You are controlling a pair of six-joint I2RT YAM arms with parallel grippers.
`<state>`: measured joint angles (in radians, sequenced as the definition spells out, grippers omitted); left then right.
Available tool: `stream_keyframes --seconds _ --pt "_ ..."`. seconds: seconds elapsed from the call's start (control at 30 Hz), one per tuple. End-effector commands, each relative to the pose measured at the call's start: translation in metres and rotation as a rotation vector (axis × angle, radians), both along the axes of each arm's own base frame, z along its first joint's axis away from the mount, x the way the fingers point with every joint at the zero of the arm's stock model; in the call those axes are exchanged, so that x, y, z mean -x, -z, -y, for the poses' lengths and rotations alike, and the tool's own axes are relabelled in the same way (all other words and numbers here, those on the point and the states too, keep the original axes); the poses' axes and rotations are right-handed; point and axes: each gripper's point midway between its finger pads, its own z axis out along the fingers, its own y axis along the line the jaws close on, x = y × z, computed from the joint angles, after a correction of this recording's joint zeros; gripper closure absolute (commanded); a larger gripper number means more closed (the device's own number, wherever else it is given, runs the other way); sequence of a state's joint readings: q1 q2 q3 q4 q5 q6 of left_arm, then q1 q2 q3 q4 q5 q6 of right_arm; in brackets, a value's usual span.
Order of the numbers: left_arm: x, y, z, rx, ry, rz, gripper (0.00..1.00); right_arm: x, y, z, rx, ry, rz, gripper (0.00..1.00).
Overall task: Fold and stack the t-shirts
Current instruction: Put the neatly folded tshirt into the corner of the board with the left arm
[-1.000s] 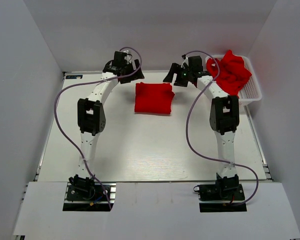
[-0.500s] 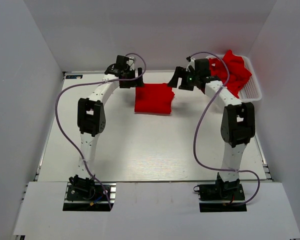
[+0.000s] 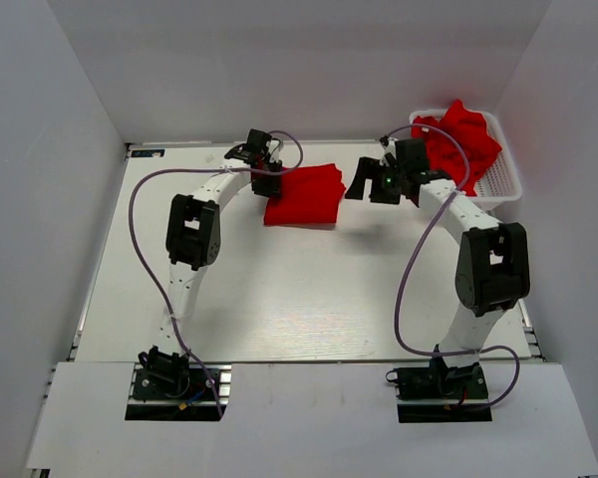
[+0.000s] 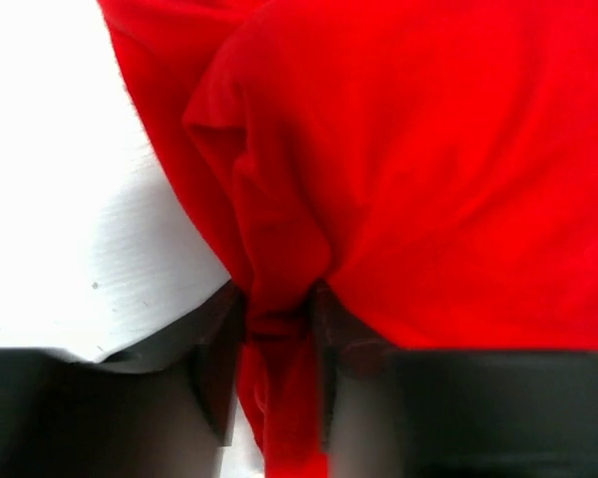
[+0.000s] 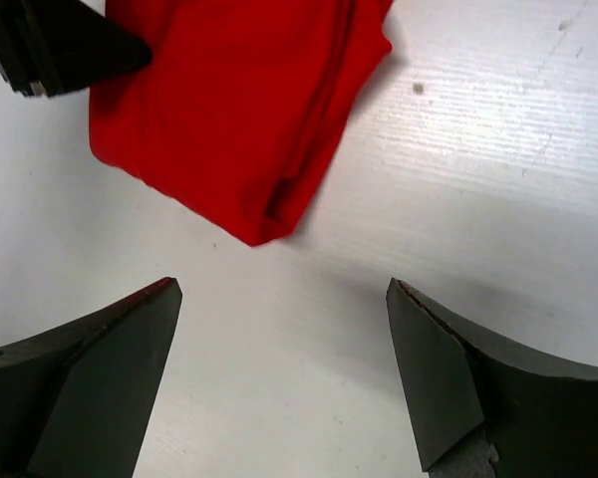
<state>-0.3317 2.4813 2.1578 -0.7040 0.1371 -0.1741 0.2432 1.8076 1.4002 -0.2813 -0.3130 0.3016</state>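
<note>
The near half of the table lies bare, and the work is all farther back, where one folded t-shirt lies flat near the middle. The left gripper has pinched a ridge of cloth at that shirt's left edge, jaws drawn in tight on the fabric. The right gripper hangs just off the shirt's right corner, jaws spread wide and holding nothing. I'd say they are shifting or tidying the finished fold; next the left drags the shirt to the left on its own. Beyond, crumpled t-shirts wait in the mesh basket. A second ago both grippers stood clear of the shirt, the left one gaping
</note>
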Motion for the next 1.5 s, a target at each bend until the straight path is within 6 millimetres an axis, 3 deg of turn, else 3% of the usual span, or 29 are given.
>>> stream_keyframes --seconds 0.0,0.1,0.17,0.23,0.3,0.47,0.63,0.83,0.9,0.93,1.03,1.23,1.33,1.4,1.47 --pt "0.005 0.023 -0.013 -0.073 -0.022 -0.045 0.62 0.013 -0.018 0.01 0.035 0.003 0.037 0.1" --pt "0.003 0.021 -0.007 -0.076 -0.004 -0.038 0.76 0.025 -0.025 0.02 0.055 0.026 0.048 0.1" --pt "0.004 0.016 -0.002 -0.08 0.017 -0.025 0.99 0.033 -0.024 0.025 0.076 0.043 0.047 0.1" --pt "0.0 0.0 -0.006 -0.094 0.014 0.012 1.0 0.038 -0.024 0.033 0.099 0.068 0.05 0.1" --pt "-0.005 -0.034 -0.013 -0.117 0.006 0.089 1.0 0.043 -0.03 0.041 0.12 0.094 0.064 0.1" --pt "-0.024 -0.094 -0.08 -0.245 -0.06 0.189 1.0 0.051 -0.032 0.056 0.172 0.142 0.062 0.1" --pt "-0.028 -0.104 -0.151 -0.456 -0.113 0.219 1.0 0.053 -0.035 0.059 0.181 0.156 0.063 0.1" --pt "-0.05 -0.126 -0.239 -0.682 -0.246 0.262 1.0 0.031 -0.056 0.057 0.173 0.182 0.113 0.1" --pt "-0.053 -0.138 -0.266 -0.738 -0.319 0.276 1.0 0.024 -0.06 0.055 0.171 0.182 0.117 0.1" --pt "-0.05 -0.134 -0.287 -0.766 -0.358 0.254 1.0 0.021 -0.061 0.056 0.179 0.191 0.122 0.1" --pt "-0.049 -0.138 -0.323 -0.809 -0.408 0.263 1.0 0.015 -0.059 0.058 0.199 0.2 0.107 0.1" --pt "-0.054 -0.143 -0.372 -0.905 -0.497 0.291 1.0 0.003 -0.061 0.056 0.204 0.197 0.09 0.1" --pt "-0.058 -0.139 -0.38 -0.911 -0.506 0.295 1.0 0.002 -0.058 0.056 0.212 0.193 0.077 0.1" --pt "-0.06 -0.149 -0.398 -0.927 -0.558 0.327 1.0 0.0 -0.052 0.056 0.213 0.198 0.06 0.1" --pt "-0.059 -0.141 -0.408 -0.954 -0.578 0.314 1.0 -0.004 -0.049 0.053 0.205 0.193 0.052 0.1"
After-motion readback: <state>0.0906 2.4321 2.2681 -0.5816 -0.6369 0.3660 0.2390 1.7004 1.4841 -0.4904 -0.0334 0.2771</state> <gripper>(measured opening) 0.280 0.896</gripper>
